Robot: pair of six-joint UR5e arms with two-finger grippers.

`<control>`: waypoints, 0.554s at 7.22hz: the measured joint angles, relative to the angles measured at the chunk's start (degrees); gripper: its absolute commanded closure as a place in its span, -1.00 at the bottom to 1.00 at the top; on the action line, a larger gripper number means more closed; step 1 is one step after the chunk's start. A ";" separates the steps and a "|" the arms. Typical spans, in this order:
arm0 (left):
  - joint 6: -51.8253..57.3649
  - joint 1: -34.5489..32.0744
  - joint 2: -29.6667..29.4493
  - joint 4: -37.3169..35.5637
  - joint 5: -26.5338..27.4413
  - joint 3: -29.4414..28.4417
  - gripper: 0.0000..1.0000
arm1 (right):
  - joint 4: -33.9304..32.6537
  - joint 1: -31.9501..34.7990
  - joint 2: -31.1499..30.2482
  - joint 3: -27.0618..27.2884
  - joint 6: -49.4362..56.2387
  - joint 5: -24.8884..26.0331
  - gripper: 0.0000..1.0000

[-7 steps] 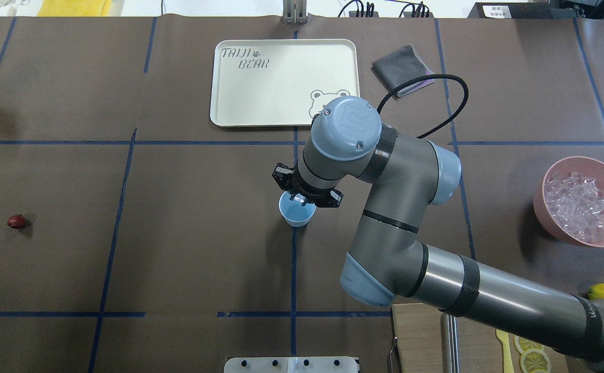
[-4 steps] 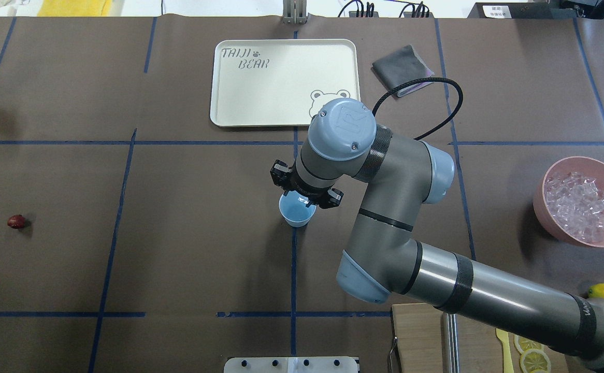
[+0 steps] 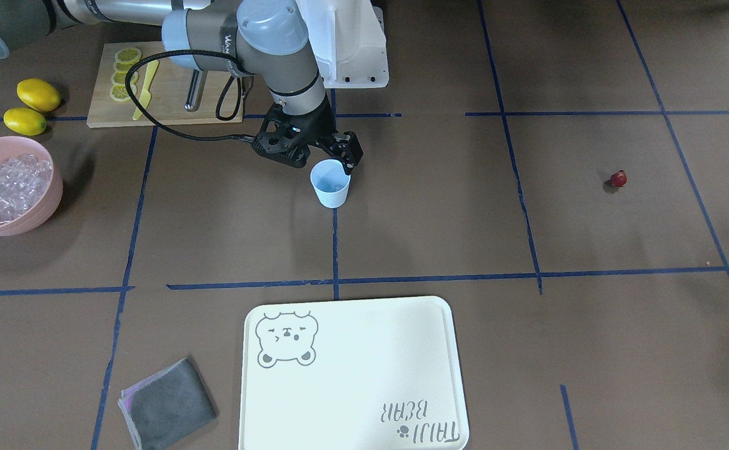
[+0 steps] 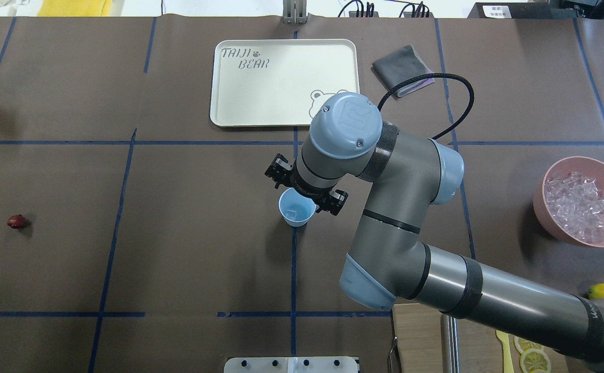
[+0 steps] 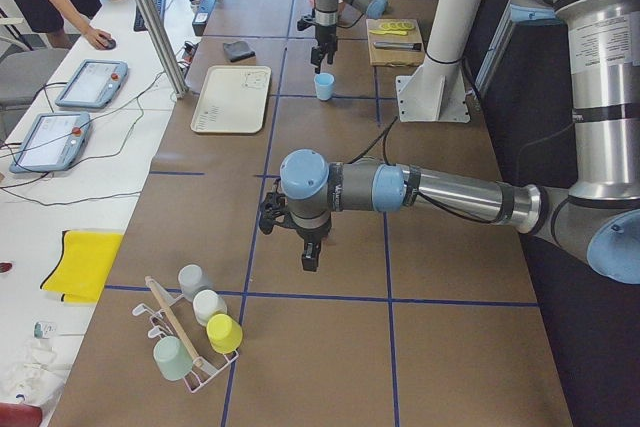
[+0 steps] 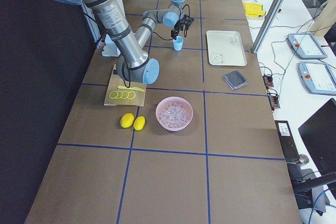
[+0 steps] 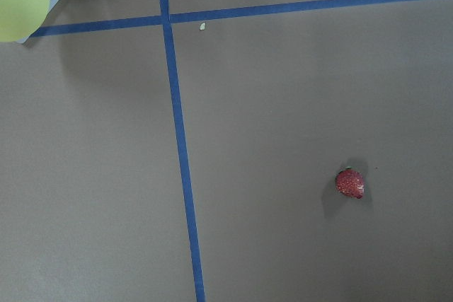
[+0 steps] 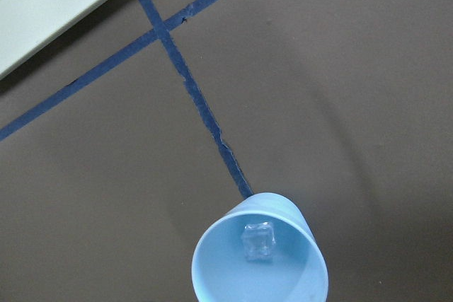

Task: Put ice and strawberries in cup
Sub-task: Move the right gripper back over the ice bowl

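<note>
The pale blue cup [image 4: 297, 213] stands at the table's centre, also in the front view [image 3: 331, 187] and right wrist view [image 8: 212, 274]. One clear ice cube [image 8: 258, 240] lies on its bottom. My right gripper [image 4: 304, 194] hangs open just above the cup's far rim, holding nothing. More ice [image 4: 579, 204] fills the pink bowl [image 4: 544, 189] at the right. The strawberry [image 4: 16, 221] lies alone far left; the left wrist view shows it [image 7: 350, 182] below the camera. My left gripper [image 5: 310, 259] hovers over that area; it is open.
A cream bear tray [image 4: 229, 103] lies beyond the cup, with a grey cloth [image 4: 400, 67] to its right. A cutting board with lemon slices [image 3: 124, 69] and two lemons [image 3: 36, 94] sit near the robot's right. A rack of cups [image 5: 195, 332] stands at the left end.
The right gripper's jaws have spread wider and turned a little above the cup. An ice cube now lies inside the cup. The strawberry has not moved.
</note>
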State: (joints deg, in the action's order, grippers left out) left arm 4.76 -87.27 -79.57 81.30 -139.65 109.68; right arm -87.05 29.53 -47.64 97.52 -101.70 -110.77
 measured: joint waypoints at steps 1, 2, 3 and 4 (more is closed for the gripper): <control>0.00 0.00 0.01 -0.01 0.00 0.03 -1.00 | -1.71 1.38 -0.21 2.20 -0.12 -1.29 -0.97; -0.01 0.00 0.19 -0.05 -0.03 0.07 -1.00 | -5.82 4.07 -1.24 6.18 -0.10 -3.87 -0.97; -0.01 0.00 0.79 -0.04 -0.37 0.25 -1.00 | -10.21 7.72 -4.49 11.28 0.29 -6.26 -0.96; -0.03 0.01 1.60 0.05 -1.22 0.57 -1.00 | -12.12 11.15 -9.05 15.22 2.66 -7.40 -0.97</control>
State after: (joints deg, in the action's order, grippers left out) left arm 4.72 -87.26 -77.98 81.35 -140.88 110.25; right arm -99.17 40.68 -56.69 112.74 -99.04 -118.17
